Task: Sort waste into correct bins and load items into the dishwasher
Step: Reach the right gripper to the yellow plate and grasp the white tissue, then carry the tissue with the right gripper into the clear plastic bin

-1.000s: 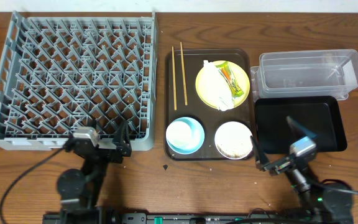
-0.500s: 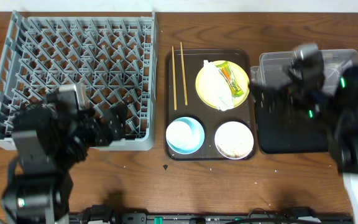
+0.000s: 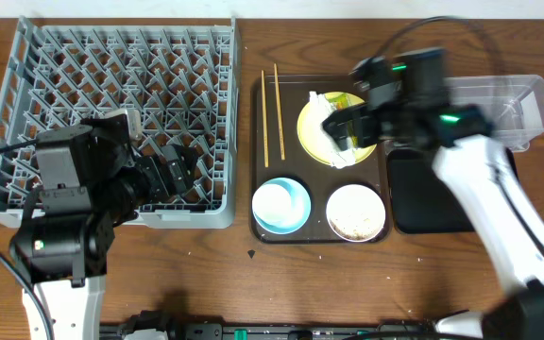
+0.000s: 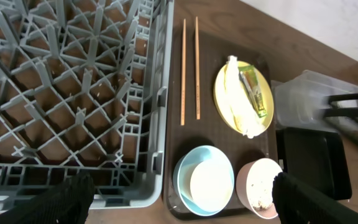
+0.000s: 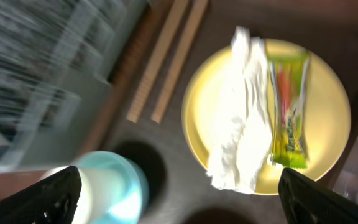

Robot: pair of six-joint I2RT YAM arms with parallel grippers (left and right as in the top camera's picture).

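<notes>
The yellow plate (image 3: 314, 137) on the brown serving tray holds the white napkin (image 3: 324, 121) and the green-and-yellow wrapper (image 5: 288, 118). My right gripper (image 3: 352, 127) hovers above the plate, open and empty; its view (image 5: 179, 205) shows the napkin (image 5: 241, 124) and plate (image 5: 328, 93) below. The light blue bowl (image 3: 280, 204) holds a white cup (image 4: 211, 183). The white bowl (image 3: 355, 212) holds rice scraps. The chopsticks (image 3: 272, 113) lie at the tray's left. My left gripper (image 3: 173, 175) is open and empty above the front right of the grey dish rack (image 3: 111, 104).
The brown serving tray (image 3: 263, 161) sits between the rack and the bins. The clear tub (image 3: 499, 104) stands at the back right, and the black tray (image 3: 442, 194) lies in front of it. My right arm crosses above the black tray.
Both arms have risen from the table's front edge. The right gripper swung over the bins and then left to above the plate. The left gripper moved up over the rack's front.
</notes>
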